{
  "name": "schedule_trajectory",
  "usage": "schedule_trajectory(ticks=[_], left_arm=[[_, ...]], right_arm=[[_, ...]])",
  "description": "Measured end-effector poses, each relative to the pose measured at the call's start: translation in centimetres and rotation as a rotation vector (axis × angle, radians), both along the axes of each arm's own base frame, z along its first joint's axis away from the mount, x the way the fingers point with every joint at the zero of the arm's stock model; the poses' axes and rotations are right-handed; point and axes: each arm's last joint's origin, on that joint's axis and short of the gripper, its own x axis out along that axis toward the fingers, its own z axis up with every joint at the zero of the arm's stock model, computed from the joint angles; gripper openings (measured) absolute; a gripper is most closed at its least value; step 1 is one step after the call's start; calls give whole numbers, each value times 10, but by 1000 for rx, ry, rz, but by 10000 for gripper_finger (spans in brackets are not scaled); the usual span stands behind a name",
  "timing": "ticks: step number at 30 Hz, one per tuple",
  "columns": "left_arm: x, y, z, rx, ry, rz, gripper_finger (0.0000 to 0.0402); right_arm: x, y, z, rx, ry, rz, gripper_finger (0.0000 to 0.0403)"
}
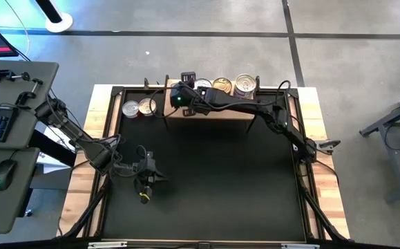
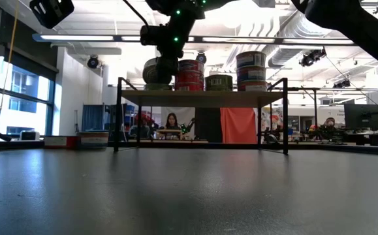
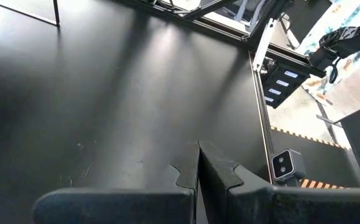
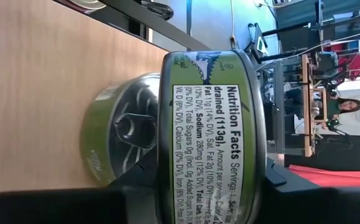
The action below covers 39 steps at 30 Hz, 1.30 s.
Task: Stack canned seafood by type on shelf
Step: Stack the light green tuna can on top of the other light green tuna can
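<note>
Your right gripper is clamped on a green-labelled can over the left end of the shelf. Just below it on the board rests a matching green can. Centre the held can over that lid, keep it level, lower until they touch, then release. The other cans line the shelf's back edge toward its right end, and two sit off its left end. Your left gripper, pinched closed on nothing, waits over the mat near its left edge.
</note>
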Motion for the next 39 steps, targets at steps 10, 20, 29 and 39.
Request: schedule_trajectory(ticks=[10,20,29,39], left_arm=[[0,0,0,0,-1,3,0],[0,0,0,-18,0,11,0],[0,0,0,-24,0,13,0],[0,0,0,-24,1,12,0]], right_arm=[[1,1,1,12,-27,-6,225],[3,10,1,29,-71,-37,236],[2,13,0,4,-50,-57,238],[1,15,-3,90,-98,-80,271]])
